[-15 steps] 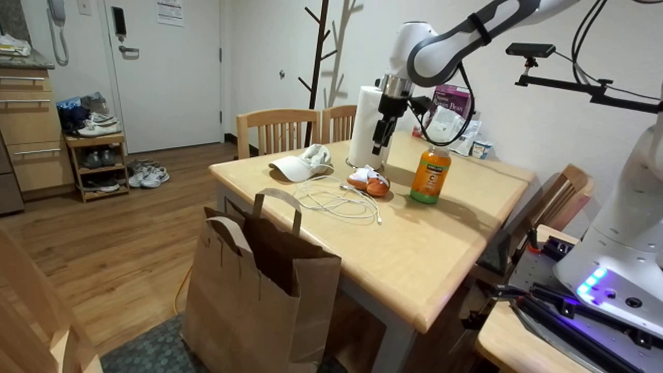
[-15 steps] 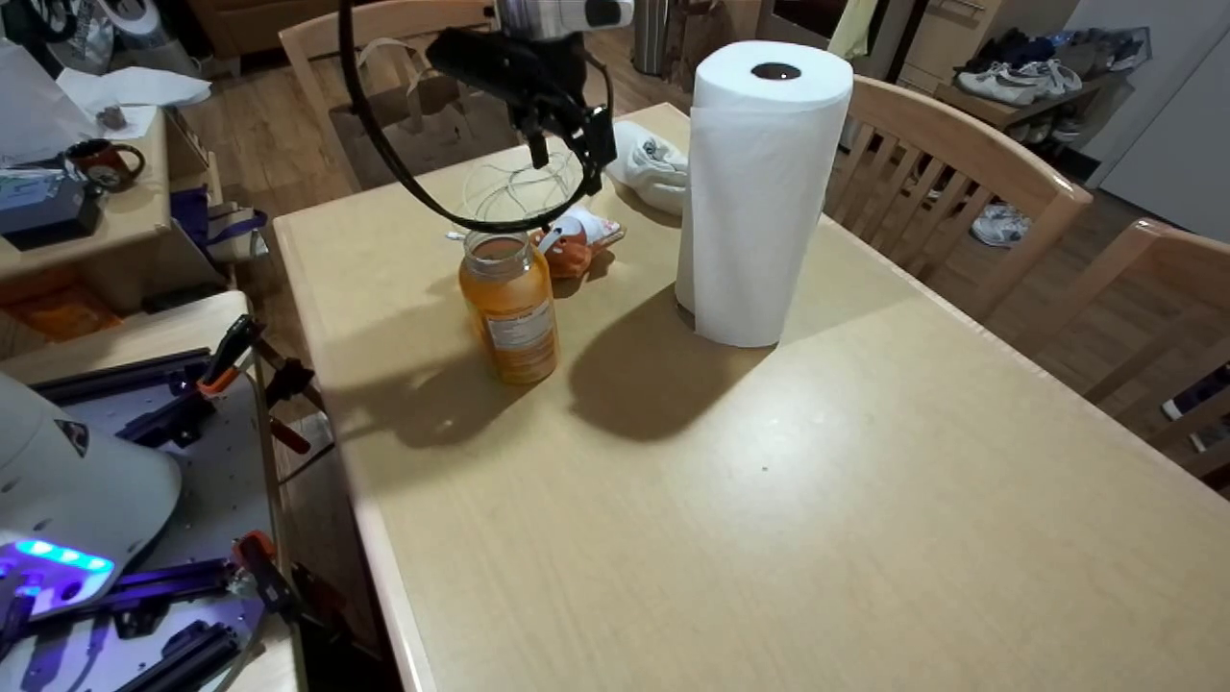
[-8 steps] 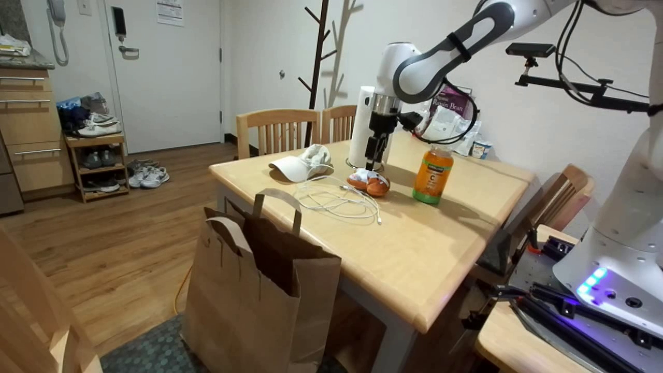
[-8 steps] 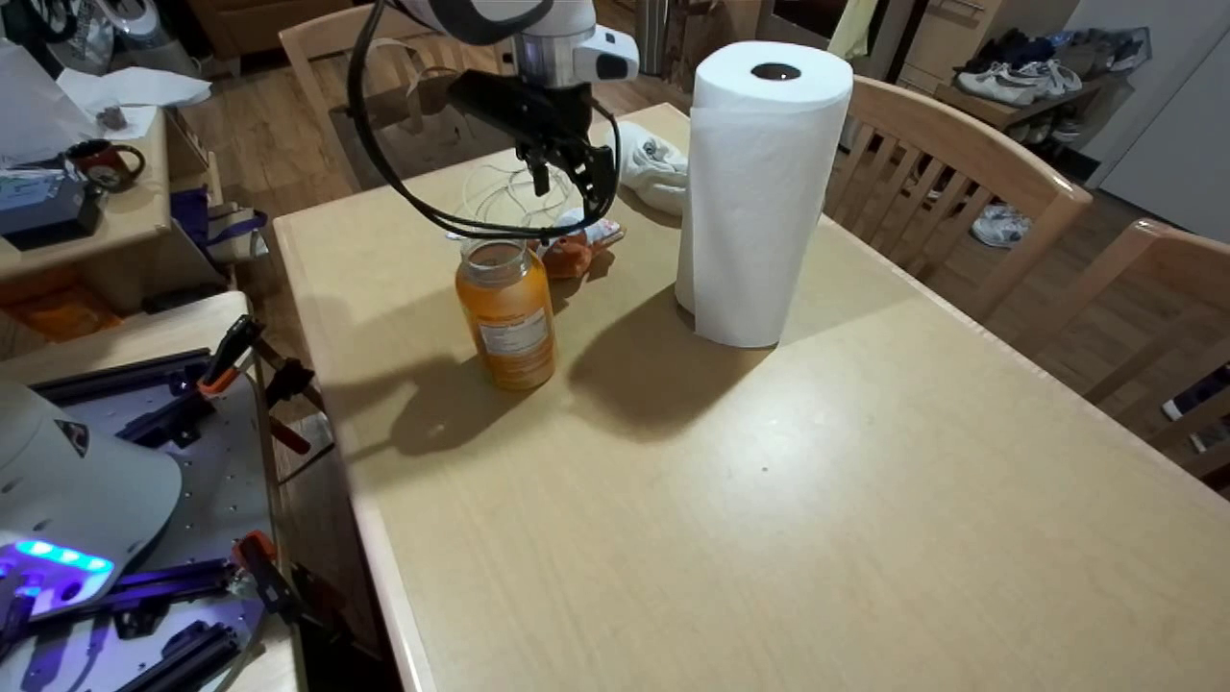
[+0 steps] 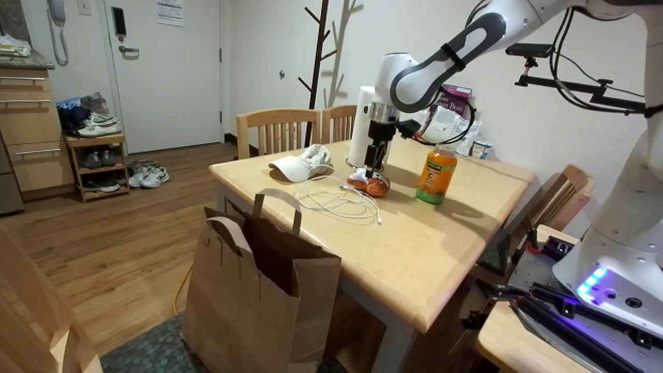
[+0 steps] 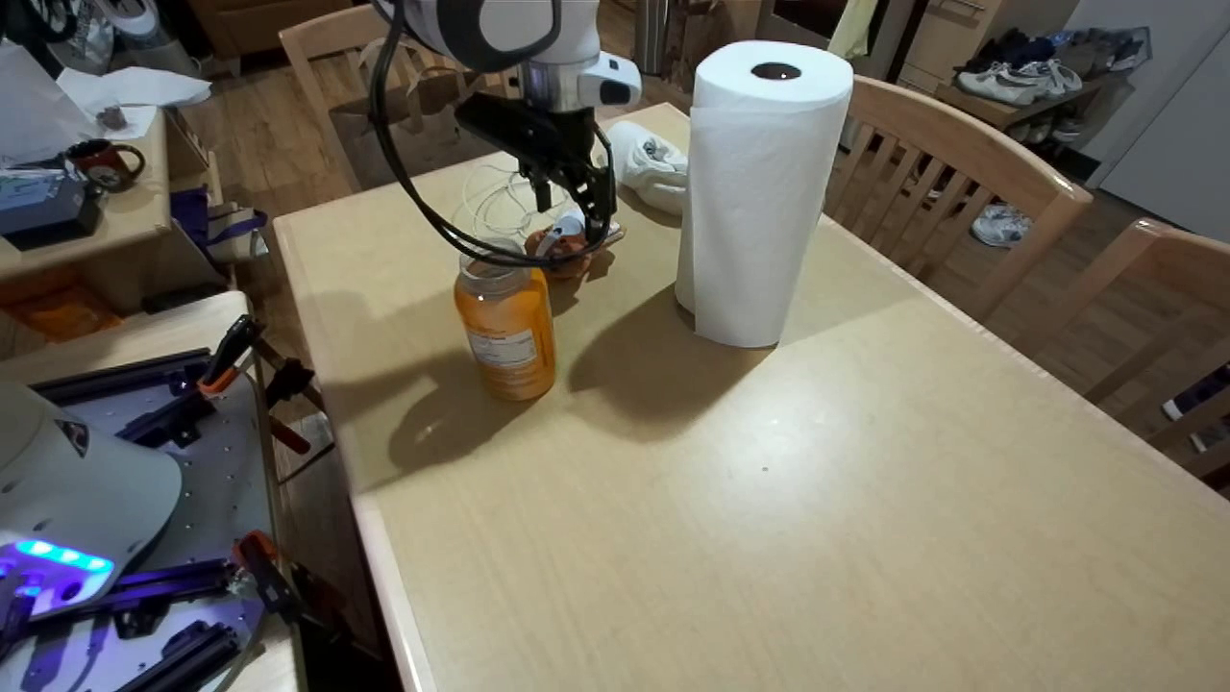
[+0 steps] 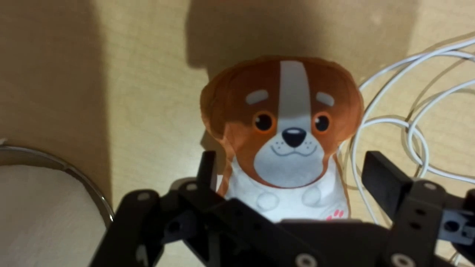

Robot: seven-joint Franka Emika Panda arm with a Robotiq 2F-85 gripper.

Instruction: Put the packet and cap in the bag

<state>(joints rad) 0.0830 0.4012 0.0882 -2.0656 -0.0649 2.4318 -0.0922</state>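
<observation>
Wood floor (image 5: 171, 217), white door (image 5: 166, 77), dark coat stand (image 5: 319, 52) for backdrop; before me, one pale wooden table (image 5: 393, 248), bearing the following:
– packet (image 7: 289, 144), one: dog-faced, orange-brown and white, lying face up on the wood;
– cable (image 7: 389, 120): white, loosely looped, alongside the packet;
– cap (image 5: 300, 163), one: off-white, brimmed, near a table corner;
– paper-towel roll (image 6: 764, 211), one: white, upright, near the packet;
– bottle (image 5: 436, 178), one: orange with green base, upright, well apart from the cap;
Above the table: gripper (image 7: 289, 161), black, pointing down over the packet, jaws wide apart, standing to either side of its white lower body; whether they touch it, I cannot tell;
Beside the table: bag (image 5: 248, 300), one, brown paper, two handles, upright, mouth open, on a dark dotted seat (image 5: 145, 344); packet and cap both outside it
</observation>
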